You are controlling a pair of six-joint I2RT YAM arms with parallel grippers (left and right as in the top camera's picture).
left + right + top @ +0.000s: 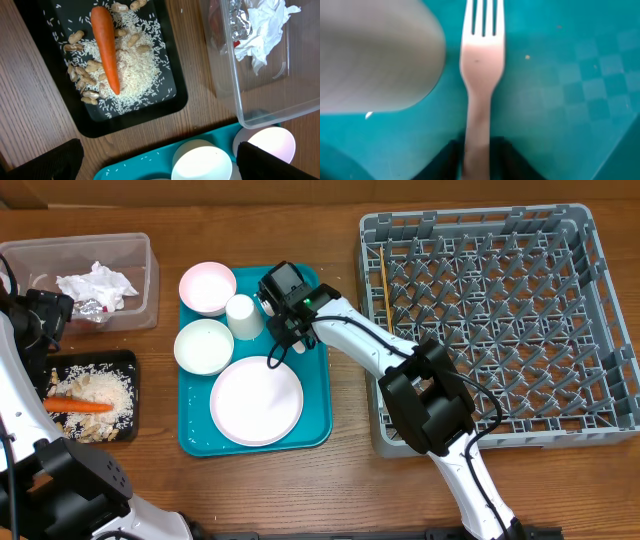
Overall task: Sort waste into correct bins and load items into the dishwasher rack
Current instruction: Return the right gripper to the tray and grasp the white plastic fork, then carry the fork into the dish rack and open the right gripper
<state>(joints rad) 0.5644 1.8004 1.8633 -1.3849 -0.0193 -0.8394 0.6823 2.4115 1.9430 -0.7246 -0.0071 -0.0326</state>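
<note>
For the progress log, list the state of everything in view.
fork: flat on teal tray, handle between closing fingers.
right tool: closing on fork.
left tool: open, empty.
dishwasher rack: holds one chopstick.
clear bin: holds tissue, foil.
black tray: holds rice, peanuts, carrot.
pink bowl: upright, empty.
white bowl: upright, empty.
plate: empty.

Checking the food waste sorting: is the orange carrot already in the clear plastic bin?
No, the orange carrot lies on white rice in the black rectangular tray, beside the clear plastic bin.
</note>
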